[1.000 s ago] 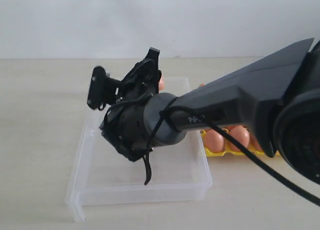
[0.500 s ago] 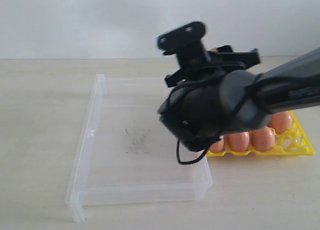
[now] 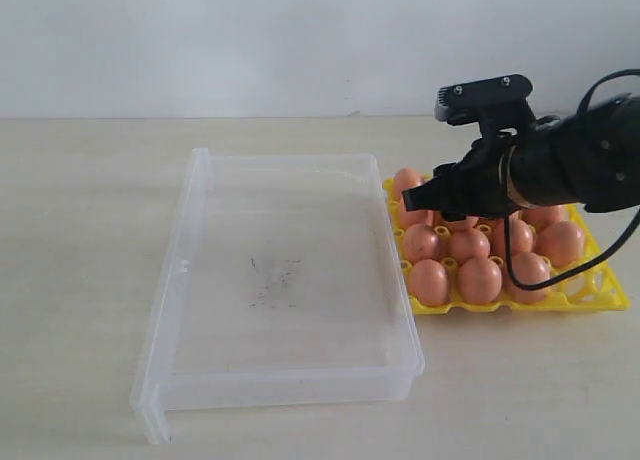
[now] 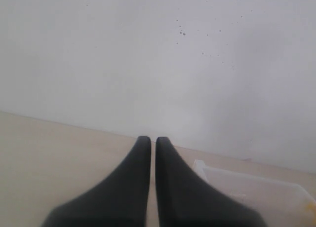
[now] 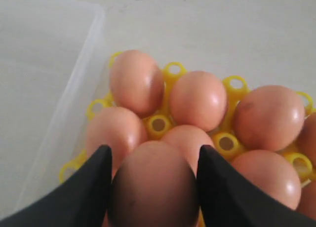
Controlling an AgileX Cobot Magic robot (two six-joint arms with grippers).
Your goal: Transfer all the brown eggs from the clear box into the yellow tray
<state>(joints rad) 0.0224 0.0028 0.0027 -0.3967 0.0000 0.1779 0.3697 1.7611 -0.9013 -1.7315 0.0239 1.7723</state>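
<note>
One second ago the right arm hung over the clear box (image 3: 190, 280) and hid much of it; half a second ago it was crossing toward the right. Now the right gripper (image 3: 425, 194) is above the far left part of the yellow tray (image 3: 600, 298), and the whole floor of the box is in sight, with its dark smudges (image 3: 272, 280).

The box is a shallow rectangle of transparent plastic with low walls and a rimmed edge, lying on a pale matte table (image 3: 80, 230) to the left of the tray and just beside it. The tray is a bright yellow plastic lattice of round cups with ringed posts. Smooth oval brown eggs (image 3: 480, 280), pinkish to orange-tan with a soft sheen, fill most of its cups; the open rings at its near right corner show through.

In the right wrist view the two black fingers (image 5: 94, 187) stand about one egg's width apart and clamp a held egg (image 5: 154, 192) by its sides, above the eggs seated in the tray. That egg is in shadow and has a small dark fleck.

The left gripper (image 4: 153, 153) is not seen in the exterior view. Its tapered black fingers lie together with only a thin line between them, gripping nothing.
</note>
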